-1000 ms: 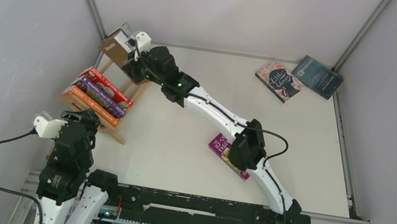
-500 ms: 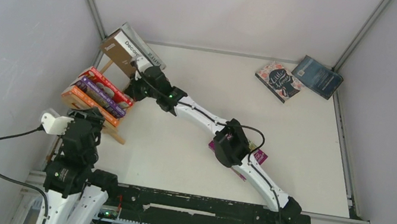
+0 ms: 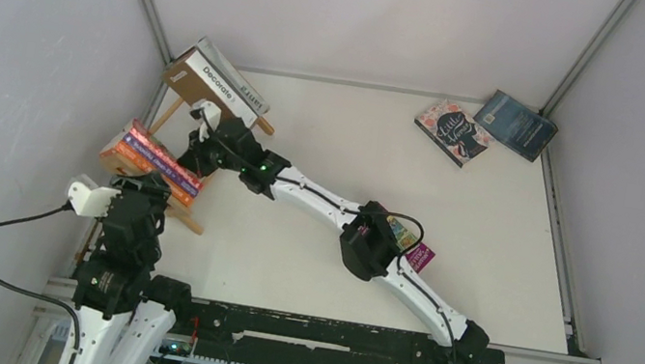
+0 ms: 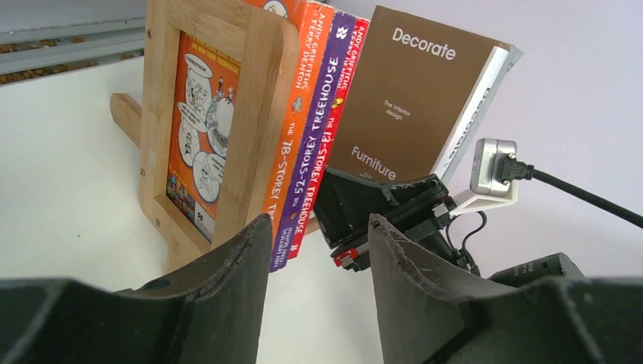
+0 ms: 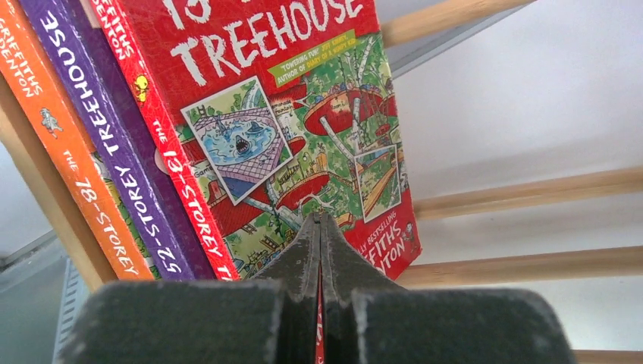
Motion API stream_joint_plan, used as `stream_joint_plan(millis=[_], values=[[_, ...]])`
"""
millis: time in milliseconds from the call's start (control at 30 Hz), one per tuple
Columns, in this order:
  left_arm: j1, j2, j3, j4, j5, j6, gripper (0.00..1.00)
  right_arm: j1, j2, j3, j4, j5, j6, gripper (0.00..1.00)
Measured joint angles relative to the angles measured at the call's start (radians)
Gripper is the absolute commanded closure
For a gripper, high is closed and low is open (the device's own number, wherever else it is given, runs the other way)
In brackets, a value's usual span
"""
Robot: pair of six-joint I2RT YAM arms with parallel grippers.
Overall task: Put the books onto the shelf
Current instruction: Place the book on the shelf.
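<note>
The shelf (image 3: 184,214) stands at the left wall with its wooden frame (image 4: 254,114) close in the left wrist view. Orange (image 4: 292,136), purple (image 4: 322,129) and red (image 4: 343,106) books stand in it side by side. A brown book (image 3: 207,86) titled Decorate leans at its far end, with a grey-white book (image 3: 241,86) behind it. My right gripper (image 3: 196,150) is shut, its tips (image 5: 318,221) against the red book's illustrated cover (image 5: 303,136). My left gripper (image 4: 318,227) is open and holds nothing, just in front of the shelf.
A floral book (image 3: 452,131) and a dark blue book (image 3: 515,125) lie at the far right corner. A purple book (image 3: 417,252) lies mid-table, partly under the right arm's elbow (image 3: 367,248). Wooden rails (image 5: 523,193) run past the red book.
The right gripper has come down from the brown book at the shelf's far end to the red book, and the arm has moved toward the shelf's near end. The left arm shifted slightly.
</note>
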Motion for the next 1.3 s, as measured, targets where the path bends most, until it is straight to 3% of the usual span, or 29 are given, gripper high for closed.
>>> stream_joint_plan(millis=[433, 733, 833, 1300], values=[[0.0, -0.039, 0.0, -0.016, 0.019, -0.009, 0.48, 0.01, -0.036, -0.052, -0.021, 0.016, -0.019, 0.99], [0.0, -0.055, 0.0, -0.039, 0.023, -0.01, 0.48, -0.005, -0.138, -0.151, -0.027, 0.06, -0.05, 0.69], [0.0, -0.049, 0.0, -0.039, 0.03, -0.009, 0.48, -0.012, -0.191, -0.179, -0.038, 0.069, -0.066, 0.64], [0.0, -0.045, 0.003, -0.064, 0.047, -0.01, 0.51, -0.034, -0.378, -0.37, -0.046, 0.084, -0.097, 0.59]])
